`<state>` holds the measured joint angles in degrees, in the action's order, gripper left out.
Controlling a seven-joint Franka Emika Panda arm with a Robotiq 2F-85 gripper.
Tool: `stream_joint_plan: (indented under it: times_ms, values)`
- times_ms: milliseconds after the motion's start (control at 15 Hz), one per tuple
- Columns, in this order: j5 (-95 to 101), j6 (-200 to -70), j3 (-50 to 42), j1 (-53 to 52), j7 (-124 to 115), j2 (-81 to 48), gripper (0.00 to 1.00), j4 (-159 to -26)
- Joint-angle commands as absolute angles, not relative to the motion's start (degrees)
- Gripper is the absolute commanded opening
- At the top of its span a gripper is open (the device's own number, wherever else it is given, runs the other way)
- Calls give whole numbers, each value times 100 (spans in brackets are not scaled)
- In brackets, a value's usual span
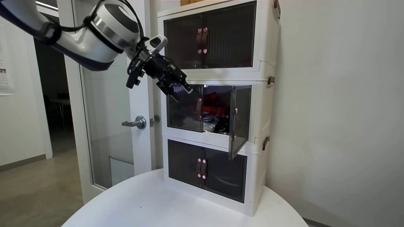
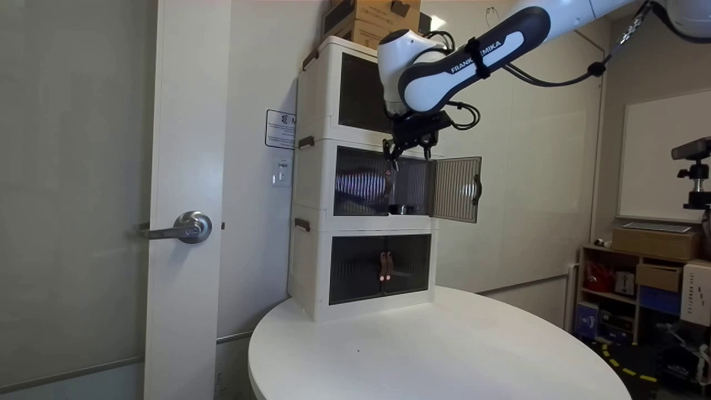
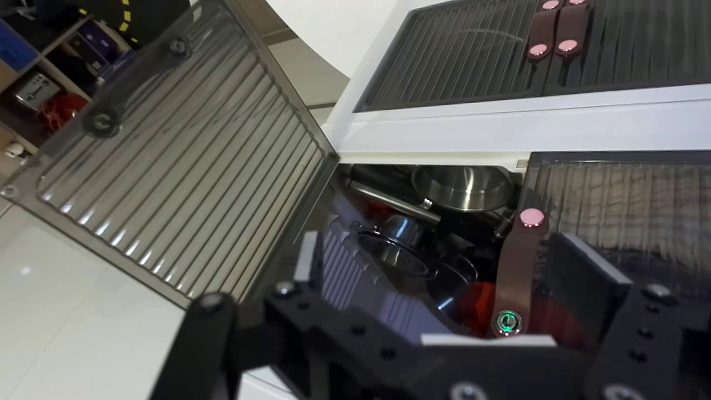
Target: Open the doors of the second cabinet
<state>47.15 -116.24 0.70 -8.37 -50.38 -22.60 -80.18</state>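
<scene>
Wrist view: the claw (image 3: 436, 247), spread wide and holding nothing, faces the second cabinet (image 1: 262, 110), middle tier in both exterior views. One door (image 3: 194, 144) stands open; the handle (image 3: 515, 269) of the closed door (image 3: 627, 205) should be centred between the fingers (image 3: 306, 258), pinched, then arced outward.

The cabinet (image 1: 262, 110) is white, its doors (image 3: 183, 161) smoky grey with ribbed stripes, their handles (image 3: 516, 266) brown, pink-studded. Inside it, a silver pot (image 3: 466, 189); before it, a black gripper (image 2: 411, 160); below it, a white table (image 2: 433, 355).
</scene>
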Motion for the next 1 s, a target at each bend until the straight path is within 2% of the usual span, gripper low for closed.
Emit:
stream_joint_plan:
  times_ms: [0, 933]
  values:
    - [4783, -11767, -72, -953, -4971, -2700, 100, -7433]
    - [4641, -11812, -115, -957, -4947, -2718, 100, -7459]
